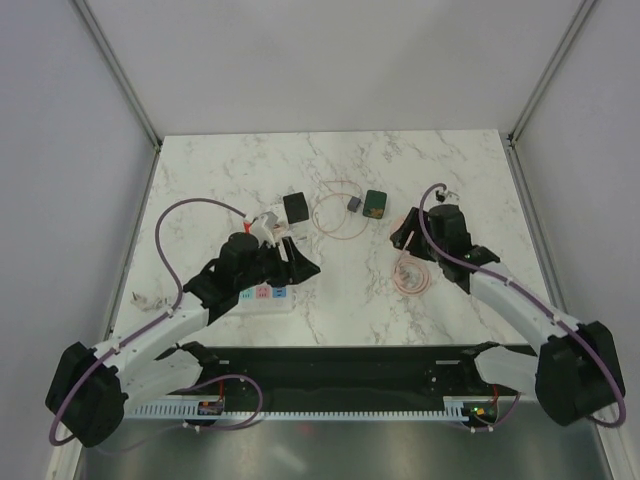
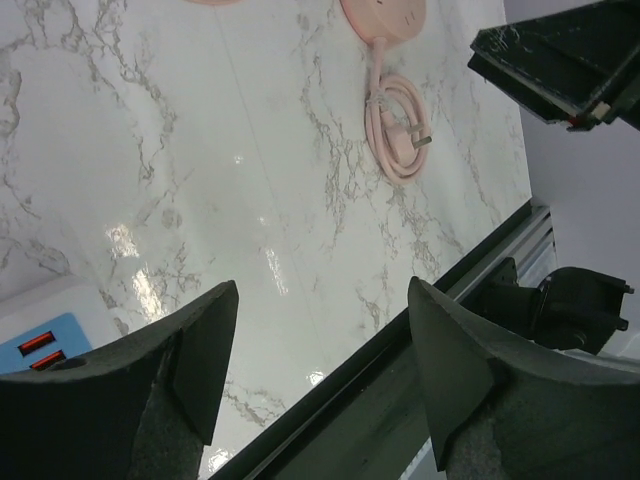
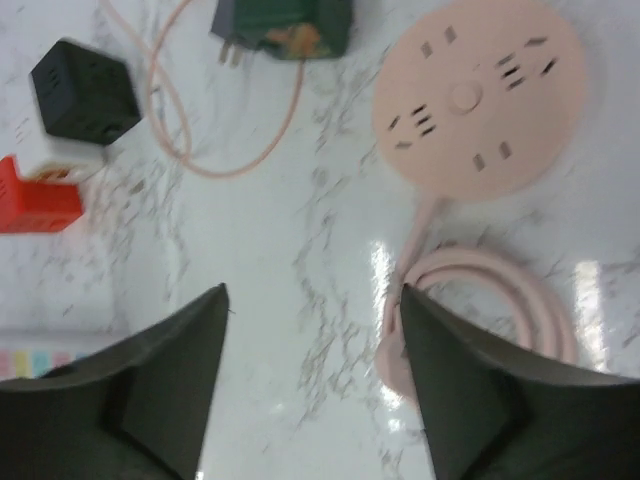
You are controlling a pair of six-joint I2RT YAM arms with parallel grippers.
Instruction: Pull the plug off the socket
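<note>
White flat plastic power strip with pastel outlets (image 1: 264, 295) lies lower left of centre on the marble bench (image 1: 330, 160), just beside the spread left hand (image 2: 320, 370); right hand (image 3: 312, 375) likewise spread, well apart

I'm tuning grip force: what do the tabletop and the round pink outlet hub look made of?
Tabletop: glossy marble pattern, grey veins and bright glare; stone or laminate, cannot tell. Round pink outlet hub: likely moulded plastic, smooth satin finish, even colour, crisp slots; its coiled cord looks rubbery.
</note>
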